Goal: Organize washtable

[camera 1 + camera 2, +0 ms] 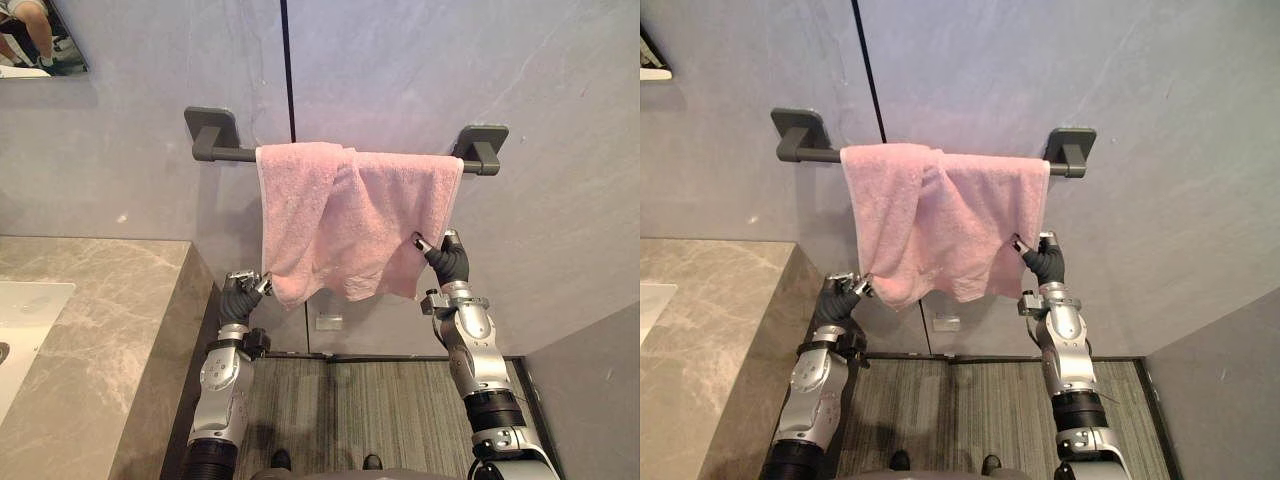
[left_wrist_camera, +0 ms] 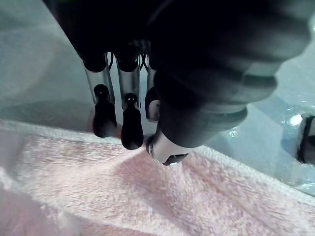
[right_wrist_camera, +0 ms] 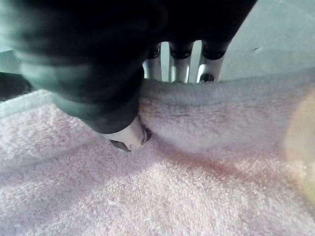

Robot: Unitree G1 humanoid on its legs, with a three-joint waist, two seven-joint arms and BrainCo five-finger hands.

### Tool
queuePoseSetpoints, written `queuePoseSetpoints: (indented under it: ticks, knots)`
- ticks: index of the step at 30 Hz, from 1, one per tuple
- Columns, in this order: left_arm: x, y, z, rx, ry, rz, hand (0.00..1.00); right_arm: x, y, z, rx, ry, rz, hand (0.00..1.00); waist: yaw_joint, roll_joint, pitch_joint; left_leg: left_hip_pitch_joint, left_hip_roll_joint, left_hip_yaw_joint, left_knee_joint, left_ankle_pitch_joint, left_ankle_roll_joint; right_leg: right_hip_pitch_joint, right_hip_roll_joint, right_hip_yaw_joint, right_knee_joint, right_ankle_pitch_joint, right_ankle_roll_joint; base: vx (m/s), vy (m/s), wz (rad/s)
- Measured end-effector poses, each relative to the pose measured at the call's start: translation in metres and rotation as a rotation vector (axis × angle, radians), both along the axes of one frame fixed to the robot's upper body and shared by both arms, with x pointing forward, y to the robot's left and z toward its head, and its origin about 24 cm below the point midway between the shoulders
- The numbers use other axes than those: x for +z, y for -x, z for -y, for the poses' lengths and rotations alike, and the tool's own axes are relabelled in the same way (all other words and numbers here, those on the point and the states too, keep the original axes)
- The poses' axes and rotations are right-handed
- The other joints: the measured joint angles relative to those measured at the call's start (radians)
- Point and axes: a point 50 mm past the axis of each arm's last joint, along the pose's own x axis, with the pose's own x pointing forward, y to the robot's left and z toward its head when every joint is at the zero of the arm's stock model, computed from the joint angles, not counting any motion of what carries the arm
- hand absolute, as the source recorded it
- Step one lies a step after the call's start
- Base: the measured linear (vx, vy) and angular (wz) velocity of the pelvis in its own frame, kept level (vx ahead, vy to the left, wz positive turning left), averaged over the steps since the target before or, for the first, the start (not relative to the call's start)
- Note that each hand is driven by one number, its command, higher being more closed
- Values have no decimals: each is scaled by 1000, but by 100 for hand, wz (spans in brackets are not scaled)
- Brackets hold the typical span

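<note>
Pink towel [image 1: 350,220] hangs bunched over towel bar [image 1: 225,153]. My L hand [image 1: 243,292] pinches its 7 o'clock corner, R hand [image 1: 447,258] its 4 o'clock edge. Uneven tug cd drag it off the bar.

Pink towel [image 1: 350,215] against the dark fingertips [image 2: 132,135]; above them a charcoal bar [image 1: 230,153] on a pale grey wall [image 1: 450,60]; below them the floor [image 1: 400,400] looks striped grey-brown.
</note>
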Motion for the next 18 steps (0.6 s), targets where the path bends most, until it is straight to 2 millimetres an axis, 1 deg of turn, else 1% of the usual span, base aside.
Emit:
queuePoseSetpoints:
  ticks: [2, 8, 10, 14, 18]
  knots:
    - [1, 0, 0, 3, 8, 5, 0, -2, 1, 1, -6, -1, -7, 0, 0, 0, 0, 0, 0, 0, 0, 0, 0, 0, 0, 0, 0, 0, 0, 0, 0, 0]
    - [15, -1, 0, 3, 9, 66, 0, -5, 3, 2, -26, -4, -22, 0, 0, 0, 0, 0, 1, 2, 0, 0, 0, 0, 0, 2, 0, 1, -1, 0, 0, 0]
    - [19, -1, 0, 5, 18, 82, 0, -10, 6, 3, -31, -5, -37, 0, 0, 0, 0, 0, 1, 4, 0, 0, 0, 0, 0, 3, -1, 1, -1, 0, 0, 0]
    - [31, 0, -8, 40, 20, 137, 0, -9, 8, -2, -30, -29, -31, 0, -2, 0, 0, 2, 0, 6, 0, 0, 0, 0, 0, 3, -1, 3, -3, 0, 0, 0]
    - [30, 2, -11, 59, 27, 134, 0, -5, 12, -3, -32, -39, -9, 0, -2, 0, 0, 2, -1, 4, 0, 0, 0, 1, -1, 1, -1, 3, -3, 0, 0, 0]
